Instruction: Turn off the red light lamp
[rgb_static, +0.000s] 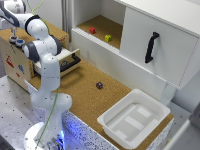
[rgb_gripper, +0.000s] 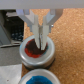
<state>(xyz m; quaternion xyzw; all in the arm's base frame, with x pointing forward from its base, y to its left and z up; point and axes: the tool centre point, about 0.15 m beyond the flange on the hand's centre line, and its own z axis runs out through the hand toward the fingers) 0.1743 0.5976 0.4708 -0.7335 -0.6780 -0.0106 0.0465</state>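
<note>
Blue-topped lamp (rgb_gripper: 41, 78) nearest; hand (rgb_gripper: 40, 44) closed on upward-facing red light lamp (rgb_gripper: 36, 52).

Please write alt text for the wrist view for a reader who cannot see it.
The gripper's two pale fingers, tips close together, reach down onto the round red-topped button lamp with a pale rim, on cork board. A matching round blue-topped lamp sits beside it.

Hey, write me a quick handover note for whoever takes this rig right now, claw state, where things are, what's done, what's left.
Claw: fingertips close together, right over the red light lamp; the wrist view cannot settle whether they touch it.
Red light lamp: on the wooden drawer box at the exterior view's left, beside the blue lamp.
Done: arm brought over the lamp.
Left: the lamp looks red and probably on; press it and confirm it goes dark.
</note>
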